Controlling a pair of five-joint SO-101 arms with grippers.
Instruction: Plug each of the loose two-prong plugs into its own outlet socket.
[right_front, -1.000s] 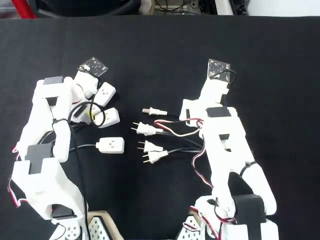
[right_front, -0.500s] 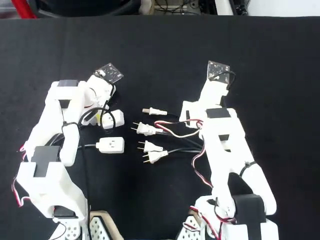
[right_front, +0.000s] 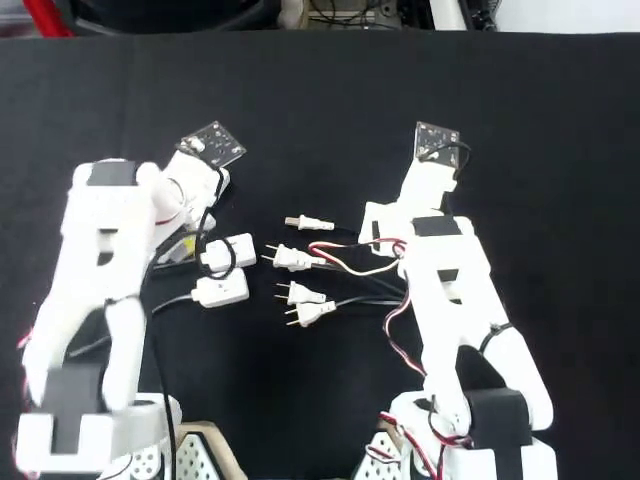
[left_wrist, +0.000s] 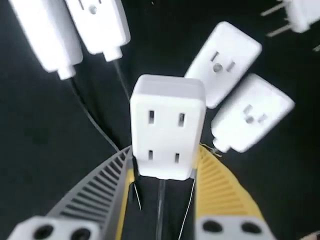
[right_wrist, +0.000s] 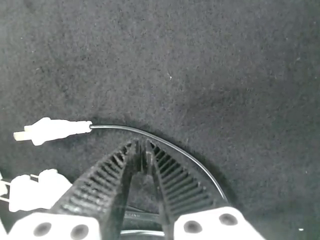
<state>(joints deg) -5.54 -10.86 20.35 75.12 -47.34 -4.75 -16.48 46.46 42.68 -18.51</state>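
In the left gripper (left_wrist: 164, 154), a white socket (left_wrist: 167, 117) with four slots is pinched; right gripper (right_wrist: 142, 148) is pressed together, empty.

Lab: black-clothed table (right_front: 545, 100), background cables (right_front: 345, 12)

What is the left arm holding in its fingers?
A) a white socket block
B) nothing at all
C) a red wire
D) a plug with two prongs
A: in the left wrist view the white socket block sits clamped between the left arm's fingers, with its slots facing the camera.
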